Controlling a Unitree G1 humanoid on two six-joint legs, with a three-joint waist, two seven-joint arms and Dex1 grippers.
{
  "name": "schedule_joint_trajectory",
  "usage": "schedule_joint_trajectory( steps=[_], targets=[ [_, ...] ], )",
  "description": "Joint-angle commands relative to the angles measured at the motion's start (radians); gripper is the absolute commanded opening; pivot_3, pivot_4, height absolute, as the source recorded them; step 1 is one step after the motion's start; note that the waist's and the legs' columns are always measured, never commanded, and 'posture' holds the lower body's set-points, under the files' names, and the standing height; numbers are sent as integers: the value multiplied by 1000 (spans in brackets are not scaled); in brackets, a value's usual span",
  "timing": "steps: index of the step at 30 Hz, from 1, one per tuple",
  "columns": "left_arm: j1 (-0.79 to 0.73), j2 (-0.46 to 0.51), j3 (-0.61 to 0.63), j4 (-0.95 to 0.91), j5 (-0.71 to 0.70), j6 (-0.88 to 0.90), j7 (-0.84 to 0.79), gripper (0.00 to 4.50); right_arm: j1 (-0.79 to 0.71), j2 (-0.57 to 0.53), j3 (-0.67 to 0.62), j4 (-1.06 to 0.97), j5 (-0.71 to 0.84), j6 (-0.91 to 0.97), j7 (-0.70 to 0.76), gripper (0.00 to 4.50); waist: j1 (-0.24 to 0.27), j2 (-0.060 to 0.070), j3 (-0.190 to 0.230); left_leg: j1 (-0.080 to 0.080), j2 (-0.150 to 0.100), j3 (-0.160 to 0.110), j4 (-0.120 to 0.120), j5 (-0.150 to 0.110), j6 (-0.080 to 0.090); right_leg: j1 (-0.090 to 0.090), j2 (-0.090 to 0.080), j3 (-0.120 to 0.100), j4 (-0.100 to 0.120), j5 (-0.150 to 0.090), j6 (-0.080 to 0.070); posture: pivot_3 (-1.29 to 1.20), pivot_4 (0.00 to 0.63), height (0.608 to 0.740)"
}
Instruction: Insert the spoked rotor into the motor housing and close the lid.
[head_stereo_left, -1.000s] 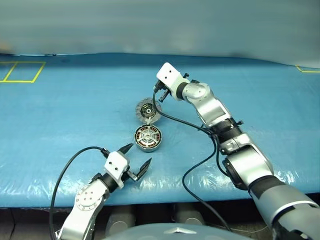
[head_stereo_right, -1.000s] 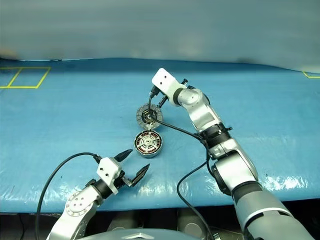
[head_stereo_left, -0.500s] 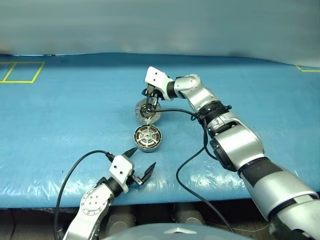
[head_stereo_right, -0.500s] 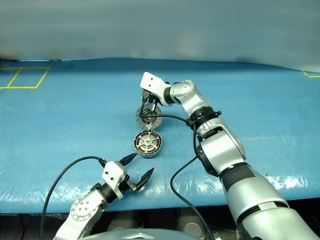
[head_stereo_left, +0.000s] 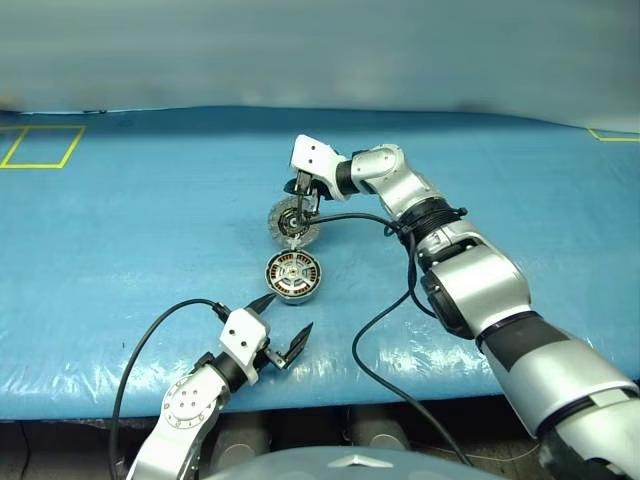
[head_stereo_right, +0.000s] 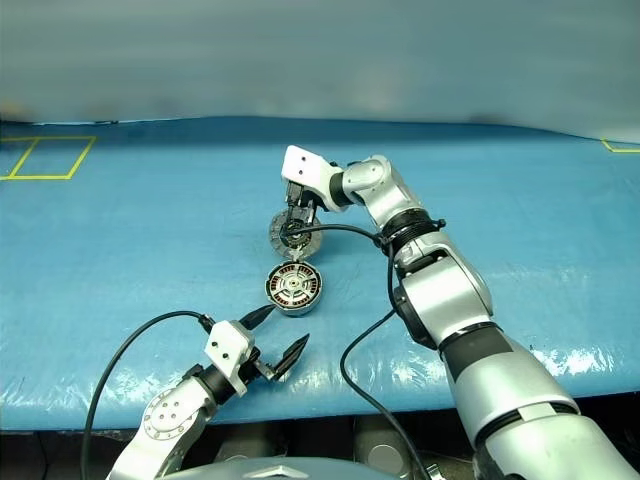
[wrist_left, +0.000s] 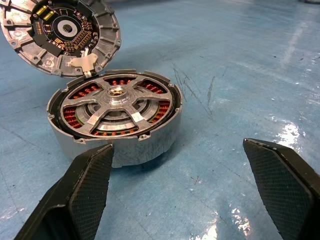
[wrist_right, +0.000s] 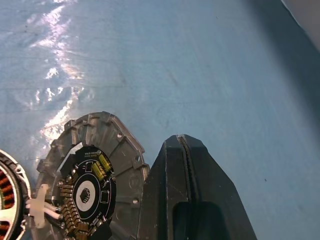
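The motor housing (head_stereo_left: 293, 288) sits mid-table, and the spoked rotor (wrist_left: 117, 102) lies inside it over the copper windings. Joined to the housing's far edge, the lid (head_stereo_left: 290, 224) stands open and tilted, its segmented rim and dark centre showing. My right gripper (head_stereo_left: 301, 197) is shut, with its tips at the lid's far rim; the right wrist view shows the closed fingers (wrist_right: 184, 185) beside the lid (wrist_right: 90, 165). Nothing is between them. My left gripper (head_stereo_left: 280, 325) hangs open near the table's front edge, short of the housing (wrist_left: 120, 150), with nothing in it.
A blue sheet covers the table (head_stereo_left: 130, 220). A yellow taped square (head_stereo_left: 40, 145) marks the far left corner. A black cable (head_stereo_left: 375, 330) loops from my right arm over the front of the table, to the right of the housing.
My right arm has swung left and turned, bringing the shut gripper from right of the lid to its far rim. The left gripper has shifted slightly right; the housing and lid have stayed put.
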Motion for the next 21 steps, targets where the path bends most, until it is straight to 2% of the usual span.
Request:
schedule_joint_trajectory(
  steps=[1,8,12,15,21],
  targets=[
    [-13,-5,-11,-17,-5,-9,-5,4500,-11,-16,-8,-81,22,23,115,22,0,0,0,0,0,0,0,0,0,0,0,0,0,0,0,0,150,740],
    [-28,-7,-12,-6,-5,-5,-11,4500,58,-62,16,-300,38,110,261,22,6,0,0,0,-1,-1,1,0,0,0,-1,-1,1,0,0,0,150,740],
    [-37,-7,-11,0,-7,-3,-14,4500,160,-89,26,-512,76,232,325,22,12,0,0,0,-1,-1,1,0,0,0,-2,-1,1,0,0,0,150,740],
    [-38,-6,-10,4,-7,-5,-16,4500,276,-111,36,-709,105,342,332,22,20,0,0,0,-1,-2,1,0,0,1,-4,-2,1,0,0,0,150,740],
    [-53,-4,-16,16,-10,-1,-26,4500,469,-135,23,-988,168,529,258,22,25,0,0,0,-1,-3,2,0,0,1,-3,-2,2,0,0,0,150,740]
  ],
)
